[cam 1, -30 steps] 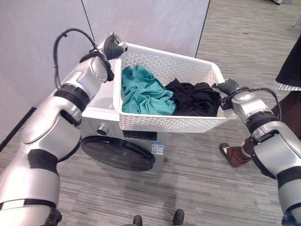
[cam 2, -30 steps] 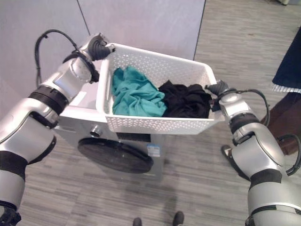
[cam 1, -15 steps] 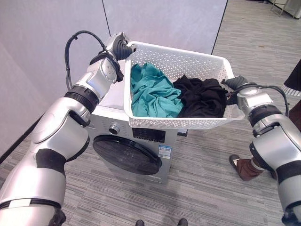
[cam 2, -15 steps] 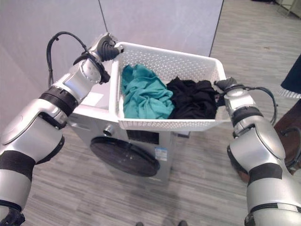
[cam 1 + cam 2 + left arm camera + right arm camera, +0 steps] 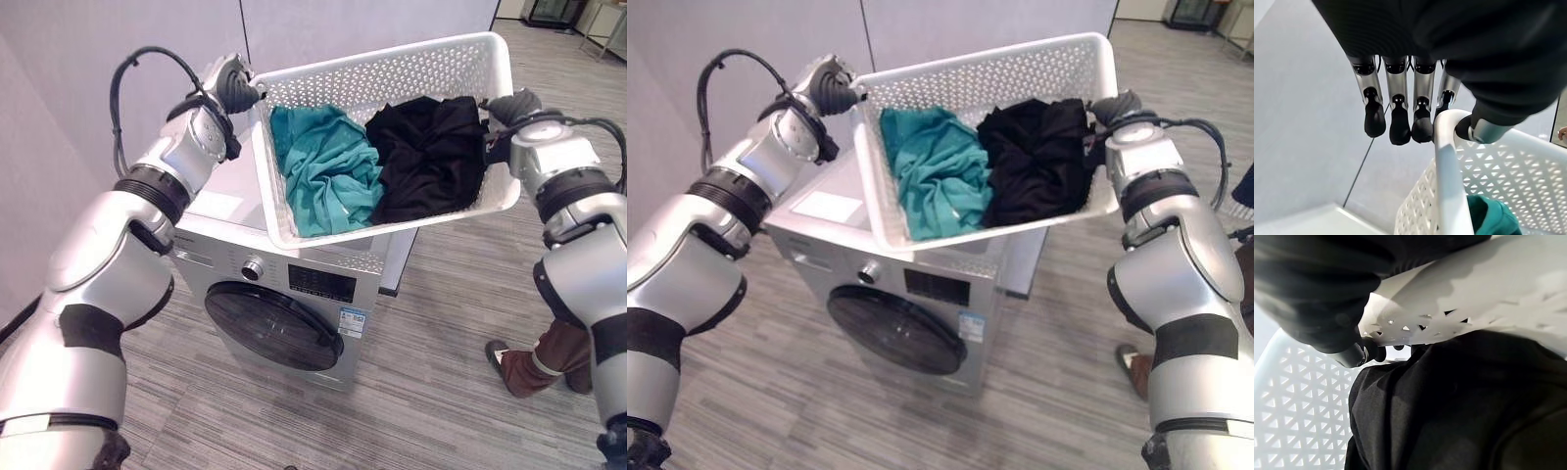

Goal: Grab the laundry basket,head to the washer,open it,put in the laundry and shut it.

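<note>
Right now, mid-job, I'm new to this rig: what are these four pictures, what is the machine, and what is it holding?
It is a two-armed humanoid robot. Two pictures come from cameras in its head, looking down; the other two come from a camera on each wrist, very close to that hand.

Both hands carry a white laundry basket tilted above a washer. The left hand grips one end: its wrist view shows the thumb hooked over the rim with the fingers outside. The right hand is at the other end, its thumb against the wall inside the basket.

In the basket lie a teal garment and a black garment. The washer's round door is closed. A person's leg shows nearby.
</note>
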Motion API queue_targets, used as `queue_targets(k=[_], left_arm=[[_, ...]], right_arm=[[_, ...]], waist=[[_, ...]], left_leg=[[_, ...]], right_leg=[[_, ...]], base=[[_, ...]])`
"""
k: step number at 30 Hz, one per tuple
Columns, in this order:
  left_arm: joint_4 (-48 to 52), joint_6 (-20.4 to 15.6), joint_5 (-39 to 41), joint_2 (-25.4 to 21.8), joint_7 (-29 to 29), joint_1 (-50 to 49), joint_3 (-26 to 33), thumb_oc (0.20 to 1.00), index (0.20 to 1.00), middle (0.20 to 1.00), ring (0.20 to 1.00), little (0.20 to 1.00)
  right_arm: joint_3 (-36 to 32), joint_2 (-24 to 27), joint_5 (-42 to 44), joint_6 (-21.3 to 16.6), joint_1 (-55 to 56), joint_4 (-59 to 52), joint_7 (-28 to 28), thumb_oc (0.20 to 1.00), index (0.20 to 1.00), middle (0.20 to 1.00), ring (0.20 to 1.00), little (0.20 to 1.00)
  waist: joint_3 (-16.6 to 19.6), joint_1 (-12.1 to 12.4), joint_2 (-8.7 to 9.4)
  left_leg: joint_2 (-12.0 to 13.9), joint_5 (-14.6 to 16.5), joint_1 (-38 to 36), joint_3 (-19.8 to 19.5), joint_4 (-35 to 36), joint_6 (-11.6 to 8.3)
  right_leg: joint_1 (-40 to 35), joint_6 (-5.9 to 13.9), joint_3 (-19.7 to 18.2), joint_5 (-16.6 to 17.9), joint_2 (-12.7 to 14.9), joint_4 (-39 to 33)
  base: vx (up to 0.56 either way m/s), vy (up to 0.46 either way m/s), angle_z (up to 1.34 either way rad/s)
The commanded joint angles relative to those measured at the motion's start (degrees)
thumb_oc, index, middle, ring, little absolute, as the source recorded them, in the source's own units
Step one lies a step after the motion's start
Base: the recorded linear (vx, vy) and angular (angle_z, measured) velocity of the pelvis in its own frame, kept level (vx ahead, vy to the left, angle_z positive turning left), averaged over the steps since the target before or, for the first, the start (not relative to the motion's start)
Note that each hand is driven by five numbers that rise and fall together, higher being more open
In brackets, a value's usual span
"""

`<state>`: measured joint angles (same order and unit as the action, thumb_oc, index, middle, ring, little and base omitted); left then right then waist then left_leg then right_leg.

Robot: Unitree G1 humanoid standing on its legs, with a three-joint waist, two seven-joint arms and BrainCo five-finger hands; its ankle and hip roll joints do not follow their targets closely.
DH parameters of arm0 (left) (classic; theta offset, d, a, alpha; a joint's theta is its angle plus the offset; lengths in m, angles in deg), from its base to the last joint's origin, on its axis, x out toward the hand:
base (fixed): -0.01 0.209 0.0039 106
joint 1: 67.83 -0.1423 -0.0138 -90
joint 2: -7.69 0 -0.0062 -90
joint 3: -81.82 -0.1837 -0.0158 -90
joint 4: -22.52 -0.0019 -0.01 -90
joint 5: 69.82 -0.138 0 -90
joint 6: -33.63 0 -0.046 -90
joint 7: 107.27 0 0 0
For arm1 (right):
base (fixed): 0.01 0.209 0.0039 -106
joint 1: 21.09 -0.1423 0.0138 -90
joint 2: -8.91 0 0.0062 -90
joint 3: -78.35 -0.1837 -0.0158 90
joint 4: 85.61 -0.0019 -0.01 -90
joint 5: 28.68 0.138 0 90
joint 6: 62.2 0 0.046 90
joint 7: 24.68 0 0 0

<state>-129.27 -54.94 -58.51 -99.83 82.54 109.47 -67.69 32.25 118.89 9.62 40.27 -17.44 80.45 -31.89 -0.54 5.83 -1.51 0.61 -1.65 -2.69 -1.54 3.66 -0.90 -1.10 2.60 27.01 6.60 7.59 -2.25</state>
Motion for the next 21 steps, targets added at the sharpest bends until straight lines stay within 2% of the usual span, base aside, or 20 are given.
queue_targets(k=[1,3,6,8,9,10,11,15,16,17,18,19,20,21], left_arm=[[-1.1,-6.6,2.9,6.8,0.5,14.9,-5.0,0.200,0.200,0.200,0.200,0.200],[-1.4,-6.2,2.2,6.3,-0.5,14.1,-5.2,0.200,0.200,0.200,0.200,0.200],[-0.4,-6.6,1.8,3.8,-0.7,12.6,-4.5,0.200,0.200,0.200,0.200,0.200],[0.7,-7.1,2.0,2.3,-0.6,12.3,-4.7,0.200,0.200,0.200,0.200,0.200],[0.8,-7.4,2.8,1.7,-1.1,12.2,-4.9,0.200,0.200,0.200,0.200,0.200],[0.8,-7.4,2.8,1.7,-1.1,12.2,-4.9,0.200,0.200,0.200,0.200,0.200],[1.4,-7.4,3.1,1.5,-0.8,11.8,-4.8,0.200,0.200,0.200,0.200,0.200],[1.4,-7.4,3.1,1.5,-0.8,11.8,-4.8,0.200,0.200,0.200,0.200,0.200],[6.2,-7.3,5.1,-0.5,-2.4,11.5,-4.4,0.200,0.200,0.200,0.200,0.200],[7.2,-7.2,5.5,-0.1,-2.2,11.5,-4.5,0.200,0.200,0.200,0.200,0.200],[9.4,-6.8,5.4,0.3,-1.4,11.1,-4.2,0.200,0.200,0.200,0.200,0.200],[10.2,-6.8,5.4,0.2,-1.2,10.9,-4.2,0.200,0.200,0.200,0.200,0.200],[10.9,-6.9,5.6,0.3,-1.0,10.4,-3.9,0.200,0.200,0.200,0.200,0.200],[11.0,-7.0,6.0,0.2,-0.9,10.3,-4.0,0.200,0.200,0.200,0.200,0.200]], right_arm=[[2.3,-3.4,0.6,-6.5,-15.1,-0.2,1.7,0.200,0.200,0.200,0.200,0.200],[2.2,-3.3,0.4,-6.7,-13.7,-0.5,1.5,0.200,0.200,0.200,0.200,0.200],[1.1,-1.7,0.0,-7.2,-10.5,-2.6,1.0,0.200,0.200,0.200,0.200,0.200],[1.3,-0.2,-0.8,-7.2,-8.7,-3.4,1.1,0.200,0.200,0.200,0.200,0.200],[0.9,-0.1,-0.4,-7.2,-7.9,-3.7,1.1,0.200,0.200,0.200,0.200,0.200],[0.8,-0.1,-0.4,-7.2,-7.9,-3.7,1.1,0.200,0.200,0.200,0.200,0.200],[0.8,0.3,0.3,-7.5,-6.7,-4.4,0.9,0.200,0.200,0.200,0.200,0.200],[0.8,0.3,0.2,-7.5,-6.7,-4.4,0.9,0.200,0.200,0.200,0.200,0.200],[-0.8,3.3,1.0,-8.4,-2.9,-8.4,0.0,0.200,0.200,0.200,0.200,0.200],[-0.9,3.6,1.2,-8.4,-2.8,-8.9,-0.5,0.200,0.200,0.200,0.200,0.200],[-0.9,3.3,0.7,-8.4,-1.8,-10.6,-1.1,0.200,0.200,0.200,0.200,0.200],[-1.0,3.4,0.3,-8.4,-1.0,-11.2,-1.2,0.200,0.200,0.200,0.200,0.200],[-1.3,3.7,-0.3,-8.8,-0.1,-11.6,-1.5,0.200,0.200,0.200,0.200,0.200],[-1.4,3.9,-0.5,-8.8,0.1,-11.7,-1.7,0.200,0.200,0.200,0.200,0.200]], waist=[[0.3,1.2,2.52],[-0.1,1.4,2.45],[-1.5,1.1,2.60],[-1.7,0.5,3.14],[-1.6,-0.1,3.43],[-1.5,-0.2,3.57],[-1.2,-0.9,3.87],[-1.2,-1.0,3.90],[-4.2,-1.2,5.77],[-4.7,-1.2,6.25],[-5.1,-0.4,6.58],[-5.5,0.1,6.47],[-6.1,0.6,6.63],[-6.6,1.0,6.75]], left_leg=[[1.7,2.8,-3.4,0.3,0.2,1.17],[2.1,3.8,-4.2,0.8,-0.3,1.12],[3.0,4.6,-5.7,0.5,-0.8,0.23],[3.5,6.1,-6.7,0.3,-1.6,-0.56],[4.0,6.1,-6.8,0.0,-2.7,-0.88],[3.8,5.9,-6.6,-0.1,-2.8,-0.86],[4.9,6.4,-6.8,0.2,-4.6,-1.55],[4.9,6.3,-6.6,0.2,-4.6,-1.54],[8.9,0.5,5.2,0.7,-28.0,-2.32],[10.1,0.5,7.2,1.7,-26.2,-2.07],[12.2,1.7,6.9,2.8,-16.7,-3.08],[12.7,-1.1,8.2,2.8,-12.3,-3.47],[12.5,-3.0,10.1,3.1,-7.0,-4.34],[12.3,-4.0,11.6,3.3,-5.1,-4.64]], right_leg=[[-1.5,8.34,-8.2,-7.6,5.5,17.2],[0.1,6.93,-8.0,-8.9,3.9,12.5],[3.8,7.84,-7.6,-5.2,2.9,4.6],[3.2,7.76,-9.3,-4.9,1.8,3.2],[2.8,6.95,-9.9,-5.4,1.0,3.9],[3.0,6.95,-9.8,-5.3,1.2,3.8],[2.3,6.30,-9.4,-5.9,0.6,4.3],[2.4,6.30,-9.3,-5.9,0.6,4.3],[-4.0,1.56,-6.9,-7.9,-3.7,1.1],[-4.8,1.53,-6.2,-8.6,-3.9,0.0],[-6.7,2.20,-6.1,-10.5,-4.4,-0.9],[-7.0,2.07,-5.8,-10.9,-4.3,-0.7],[-7.7,1.68,-5.2,-12.4,-4.0,0.1],[-8.0,1.49,-4.8,-12.7,-3.8,0.5]], base=[[0.01,-0.035,0.00],[0.07,-0.140,-0.10],[0.12,-0.189,-0.21],[0.20,-0.185,0.01],[0.13,-0.110,0.17],[0.16,-0.162,0.50],[0.09,-0.095,0.82],[0.06,-0.139,0.48],[0.16,-0.505,-0.03],[0.34,-0.518,0.44],[0.23,-0.013,0.72],[0.29,0.032,0.69],[0.13,0.064,0.38],[0.14,0.049,0.31]])
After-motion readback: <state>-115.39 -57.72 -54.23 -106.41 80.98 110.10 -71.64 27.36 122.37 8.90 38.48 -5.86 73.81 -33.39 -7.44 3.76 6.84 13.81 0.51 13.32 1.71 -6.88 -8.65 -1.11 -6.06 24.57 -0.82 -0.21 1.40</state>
